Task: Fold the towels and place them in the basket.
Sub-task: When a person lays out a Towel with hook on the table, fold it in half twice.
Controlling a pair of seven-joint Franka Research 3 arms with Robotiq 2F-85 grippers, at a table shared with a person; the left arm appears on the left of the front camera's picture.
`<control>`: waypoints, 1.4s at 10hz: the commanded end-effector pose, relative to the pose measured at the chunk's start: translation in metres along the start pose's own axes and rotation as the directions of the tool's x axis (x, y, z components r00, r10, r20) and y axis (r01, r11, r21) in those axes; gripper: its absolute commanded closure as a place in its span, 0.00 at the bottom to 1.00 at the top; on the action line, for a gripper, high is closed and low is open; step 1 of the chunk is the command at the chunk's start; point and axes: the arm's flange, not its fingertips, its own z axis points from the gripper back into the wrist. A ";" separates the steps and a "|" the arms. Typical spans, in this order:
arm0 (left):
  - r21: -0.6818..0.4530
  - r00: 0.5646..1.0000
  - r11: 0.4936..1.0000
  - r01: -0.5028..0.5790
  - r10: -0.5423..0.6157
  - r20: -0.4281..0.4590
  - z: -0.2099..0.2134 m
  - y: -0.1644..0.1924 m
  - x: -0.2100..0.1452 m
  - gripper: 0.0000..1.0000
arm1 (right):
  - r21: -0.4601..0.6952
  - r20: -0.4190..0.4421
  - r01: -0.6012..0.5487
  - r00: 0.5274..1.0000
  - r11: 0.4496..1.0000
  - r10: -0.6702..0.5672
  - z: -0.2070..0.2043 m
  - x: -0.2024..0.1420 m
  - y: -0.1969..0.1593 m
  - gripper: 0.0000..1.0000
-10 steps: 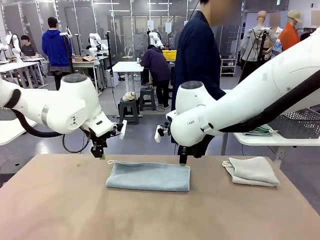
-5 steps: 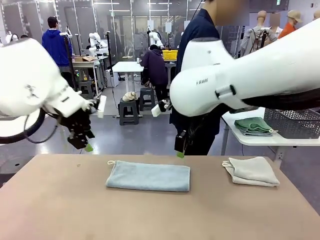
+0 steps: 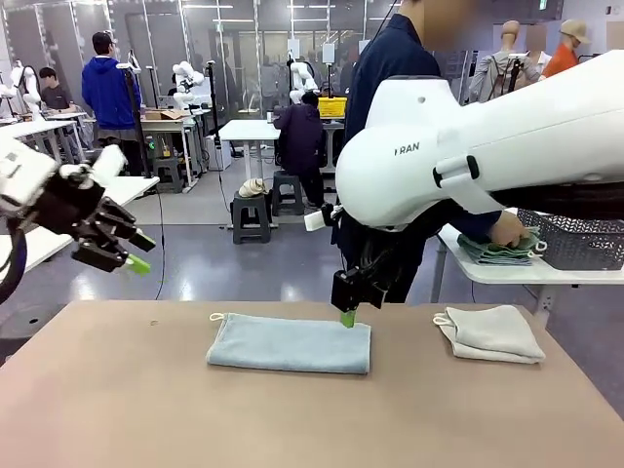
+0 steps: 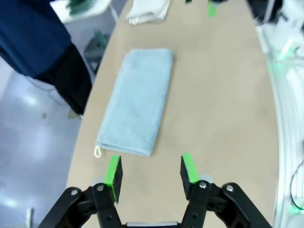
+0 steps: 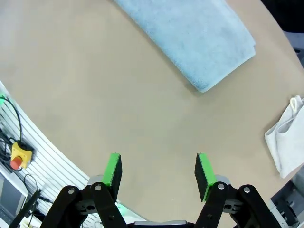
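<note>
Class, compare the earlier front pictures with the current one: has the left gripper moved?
Yes. The left gripper has lifted and swung toward picture left, away from the looped corner of the pale blue towel, which lies where it was.

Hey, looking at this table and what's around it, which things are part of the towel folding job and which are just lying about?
Part of the job:
- blue towel, folded on the table
- white towel, folded
- green towels, stacked on the side table
- dark basket

Just lying about:
- stool
- yellow crate
- yellow button box
</note>
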 end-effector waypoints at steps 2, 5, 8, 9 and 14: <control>-0.089 0.987 0.995 -0.034 0.048 0.151 0.013 0.000 -0.040 0.37 | -0.017 0.014 0.000 1.000 1.000 0.000 0.010 -0.001 -0.006 0.23; -0.136 0.974 0.989 -0.061 0.089 0.208 0.019 0.004 -0.066 0.37 | -0.017 0.014 0.000 1.000 1.000 0.000 0.010 -0.001 -0.006 0.23; -0.187 0.969 0.980 -0.063 0.105 0.224 0.015 0.005 -0.074 0.37 | -0.017 0.014 0.000 1.000 1.000 0.000 0.010 -0.001 -0.006 0.23; -0.187 0.971 0.979 -0.076 0.115 0.211 0.013 0.006 -0.072 0.37 | -0.017 0.014 0.000 1.000 1.000 0.000 0.010 -0.001 -0.006 0.23; -0.181 0.973 0.980 -0.082 0.118 0.197 0.012 -0.001 -0.076 0.37 | 0.049 0.110 0.436 0.892 0.899 -0.439 -0.008 0.005 -0.032 0.22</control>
